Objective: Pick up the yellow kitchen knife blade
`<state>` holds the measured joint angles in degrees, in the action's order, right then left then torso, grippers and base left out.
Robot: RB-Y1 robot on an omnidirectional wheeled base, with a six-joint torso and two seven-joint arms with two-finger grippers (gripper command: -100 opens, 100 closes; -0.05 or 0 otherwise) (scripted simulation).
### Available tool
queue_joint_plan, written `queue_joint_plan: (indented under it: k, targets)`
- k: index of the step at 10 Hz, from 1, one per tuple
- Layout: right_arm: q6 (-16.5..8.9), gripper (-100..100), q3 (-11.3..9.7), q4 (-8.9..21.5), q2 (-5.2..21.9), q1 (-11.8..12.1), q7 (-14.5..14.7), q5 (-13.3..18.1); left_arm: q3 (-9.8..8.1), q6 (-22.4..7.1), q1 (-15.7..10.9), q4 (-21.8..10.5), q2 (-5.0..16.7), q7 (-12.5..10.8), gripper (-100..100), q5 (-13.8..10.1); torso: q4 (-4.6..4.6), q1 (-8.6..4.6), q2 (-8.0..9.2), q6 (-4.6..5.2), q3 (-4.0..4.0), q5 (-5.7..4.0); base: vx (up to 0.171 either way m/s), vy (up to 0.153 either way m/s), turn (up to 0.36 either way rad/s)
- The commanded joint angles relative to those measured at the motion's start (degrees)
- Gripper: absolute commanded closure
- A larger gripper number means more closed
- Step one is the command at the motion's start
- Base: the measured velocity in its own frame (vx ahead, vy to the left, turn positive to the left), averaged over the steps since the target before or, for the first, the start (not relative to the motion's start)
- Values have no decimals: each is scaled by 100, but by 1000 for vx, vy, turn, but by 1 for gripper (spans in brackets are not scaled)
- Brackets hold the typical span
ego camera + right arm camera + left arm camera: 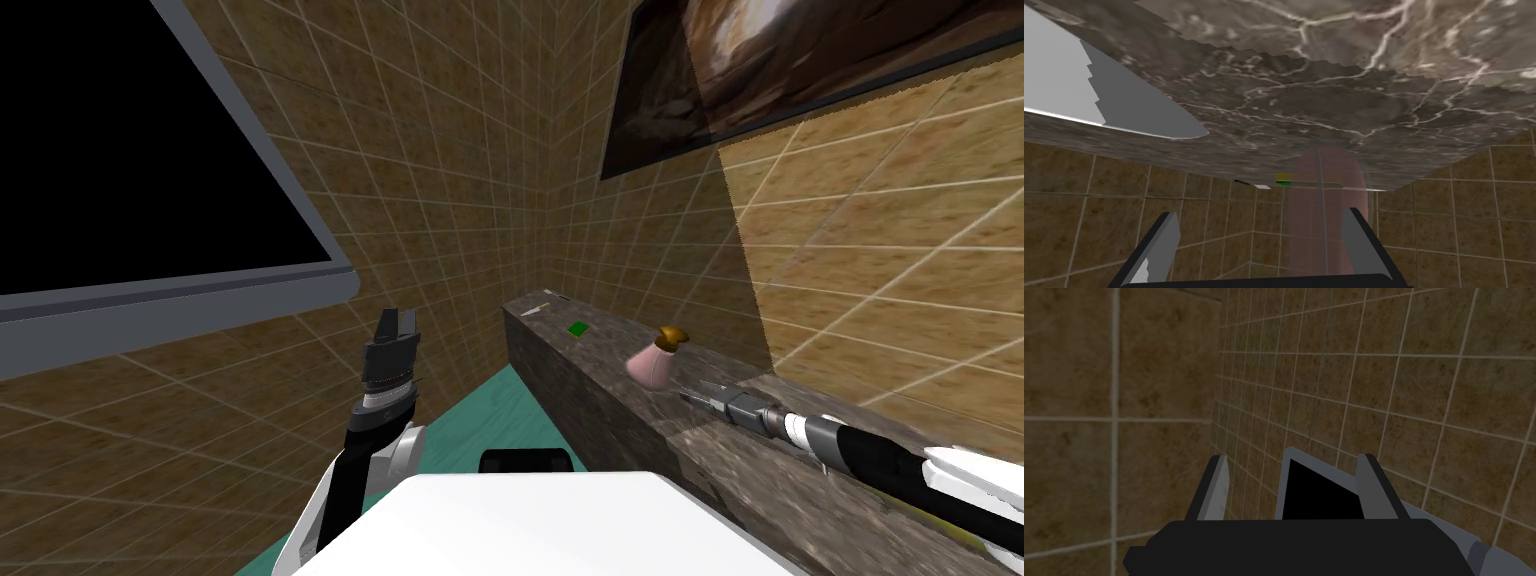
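A dark marble counter (pixel 600 400) runs along the tiled wall on my right. A small pale knife (pixel 540 305) lies at its far end. In the right wrist view a broad light grey pointed blade (pixel 1124 107) lies on the counter (pixel 1324 75) close beside my right gripper (pixel 1259 214); no yellow shows on it. My right gripper (pixel 697 393) hovers low over the counter, open and holding nothing, just short of a pink bottle (pixel 652 366) with a gold top. The pink bottle (pixel 1326 215) stands ahead between the fingers. My left gripper (pixel 398 322) is raised at the left, open (pixel 1291 458).
A small green block (pixel 577 328) lies on the counter between the bottle and the far knife. A grey-framed black panel juts out in front of the tiled left wall. A dark picture (pixel 800 60) hangs above the counter. Teal floor (pixel 490 410) lies left of the counter.
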<state>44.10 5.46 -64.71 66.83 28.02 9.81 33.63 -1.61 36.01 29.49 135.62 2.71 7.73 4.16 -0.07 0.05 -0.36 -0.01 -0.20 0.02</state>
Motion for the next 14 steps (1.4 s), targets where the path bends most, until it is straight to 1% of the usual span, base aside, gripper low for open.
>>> queue_joint_plan:
  k: [1,3,4,5,6,7,9,10,12,14]
  targets:
    - [112,-100,4,179,206,82,56,128,0,0,0,0,0,0,0,0,0,0,0,0,0,0,88,9,55]
    - [435,-100,-206,566,565,121,131,510,0,0,0,0,0,0,0,0,1,6,8,3,4,1,83,24,100]
    - [435,-100,-206,660,632,121,131,553,0,0,0,0,0,0,0,0,1,6,5,1,2,1,66,7,45]
    - [435,-100,-206,660,632,121,131,553,0,0,0,0,0,0,0,0,2,3,11,5,6,0,24,-2,-15]
    - [597,-100,-326,871,813,149,161,759,0,0,0,0,0,0,0,0,5,-1,25,6,14,-2,29,4,59]
    - [755,-100,-450,1019,971,178,185,923,0,0,0,0,0,0,0,0,6,0,28,5,16,-1,67,0,111]
    - [1058,-100,-702,1442,1221,230,221,1292,0,0,0,0,0,0,0,0,0,-4,3,3,1,-2,107,-10,96]
    - [1058,-100,-702,1453,1221,230,221,1325,0,0,0,0,0,0,0,0,-1,-4,1,4,0,-1,58,-4,15]
    - [1330,-100,-943,1771,1409,270,240,1645,0,0,0,0,0,0,0,0,4,1,20,5,11,-1,50,-1,50]
    - [1330,-100,-943,1771,1409,270,240,1645,0,0,0,0,0,0,0,0,5,-2,27,7,14,-3,24,-4,8]
